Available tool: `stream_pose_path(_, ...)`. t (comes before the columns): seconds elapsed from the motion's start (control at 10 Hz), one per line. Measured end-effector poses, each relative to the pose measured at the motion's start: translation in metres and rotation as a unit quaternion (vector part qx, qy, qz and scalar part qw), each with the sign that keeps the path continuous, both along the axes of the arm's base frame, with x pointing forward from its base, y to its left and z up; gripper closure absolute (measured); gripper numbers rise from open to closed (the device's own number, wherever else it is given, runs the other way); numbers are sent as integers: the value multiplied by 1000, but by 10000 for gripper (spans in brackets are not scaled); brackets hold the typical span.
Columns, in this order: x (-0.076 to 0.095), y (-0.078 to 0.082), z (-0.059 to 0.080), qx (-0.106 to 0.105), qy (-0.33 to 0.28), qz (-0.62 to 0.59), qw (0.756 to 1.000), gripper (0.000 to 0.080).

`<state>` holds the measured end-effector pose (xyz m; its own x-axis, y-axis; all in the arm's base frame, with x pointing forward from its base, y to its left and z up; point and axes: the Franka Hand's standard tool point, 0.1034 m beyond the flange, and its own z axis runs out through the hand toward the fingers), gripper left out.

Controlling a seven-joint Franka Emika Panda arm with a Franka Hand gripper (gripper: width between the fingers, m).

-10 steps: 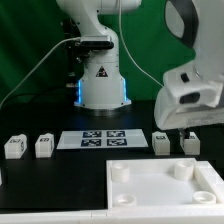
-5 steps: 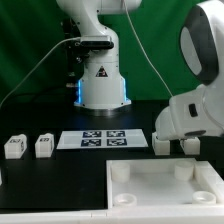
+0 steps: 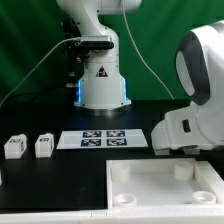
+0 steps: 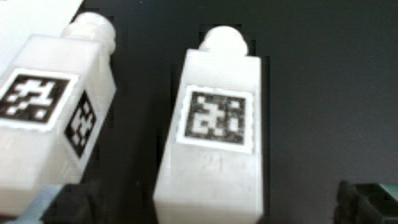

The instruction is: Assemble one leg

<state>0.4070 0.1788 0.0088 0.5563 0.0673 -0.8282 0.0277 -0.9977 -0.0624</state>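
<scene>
Exterior view first: the robot base (image 3: 100,85) sits at the back in the middle; the marker board (image 3: 100,139) lies flat just in front of it; two loose legs, one (image 3: 13,147) and the other (image 3: 44,146), stand side by side at about 8 o'clock from the base; the big white tabletop piece (image 3: 160,190) with round sockets fills the front around 5 o'clock; the arm's bulky white wrist end (image 3: 190,125) hangs low over the black table (image 3: 30,190) at roughly 4 o'clock from the base, just behind that piece; it blocks whatever's under it, so from here I can't tell if the fingers are apart or together.

Wrist view sorts it out: the gripper (image 4: 217,203) is spread wide, with dark fingertips (image 4: 63,205) on either side of the leg (image 4: 215,125) and nothing gripped; the leg sits right below, between the jaws, tag facing the camera, round peg (image 4: 221,40) at its far end; its long axis runs crosswise to the line between the fingers, so I reckon closing would pinch its narrow width; a neighbour leg (image 4: 54,110) lies parallel just beside it, near one finger; that gap looks tight, so going down without clipping the neighbour seems the tricky bit.
</scene>
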Motion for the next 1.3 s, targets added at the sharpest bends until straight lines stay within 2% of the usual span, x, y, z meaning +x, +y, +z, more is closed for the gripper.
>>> stream_pose_path(0.5,-5,3,-4,-1,5,2,1000,151)
stream_pose_path(0.6,-5,3,-4,-1,5,2,1000,256)
stream_pose_path(0.7,-5,3,-4,-1,5,2,1000,256)
stream_pose_path(0.8,-5,3,-4,-1,5,2,1000,438)
stream_pose_path(0.9,-5,3,-4,-1,5,3,1000,508)
stream_pose_path(1.3,-5,3,-4,-1,5,3,1000,508)
